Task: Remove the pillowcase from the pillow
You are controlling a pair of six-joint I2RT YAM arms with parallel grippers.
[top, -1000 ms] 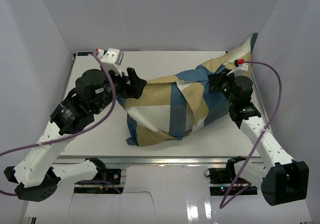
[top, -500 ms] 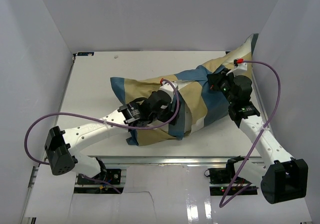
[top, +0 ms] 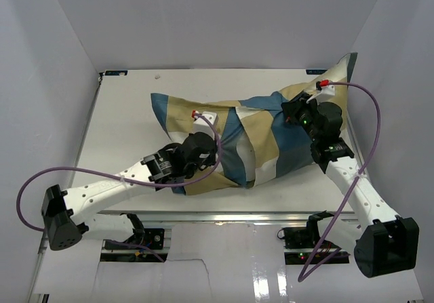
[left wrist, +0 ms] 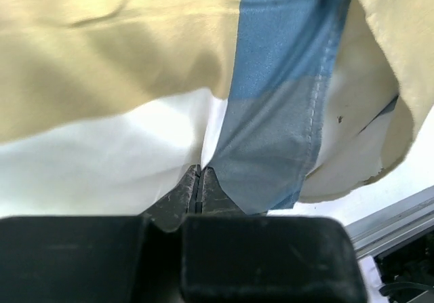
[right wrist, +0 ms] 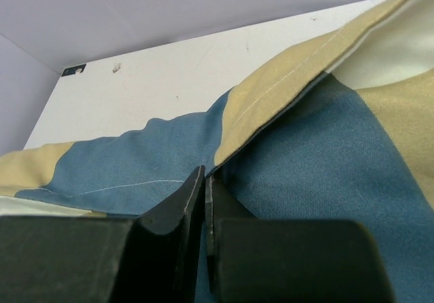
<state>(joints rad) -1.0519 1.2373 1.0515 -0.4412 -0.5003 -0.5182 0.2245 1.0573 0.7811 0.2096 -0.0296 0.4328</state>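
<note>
Two arms reach to one bulging bundle, the pillowcase (top: 271, 137), which lies across the middle and right of the bench (top: 122, 127). Its far right corner is propped up against the side wall.

The top view shows the whole cover, in blue, tan and cream. It also shows the left arm reaching in at the pillowcase's near left part and the right arm at its right end. It hides both sets of fingertips.

The left wrist view fills that gap. The left gripper (left wrist: 198, 181) has its jaws clenched tip to tip, set against the crease where a blue stripe of the pillowcase (left wrist: 285, 113) meets white cloth. Whether any fabric is pinched there cannot be told, nor whether that white is the pillow or a cream block.

The right wrist view shows the right gripper (right wrist: 205, 179) with its jaws closed to a thin slit. The tan stitched hem of the pillowcase (right wrist: 325, 154) runs straight into the tips, which appear to grasp it. Bare bench (right wrist: 169, 66) lies beyond.
</note>
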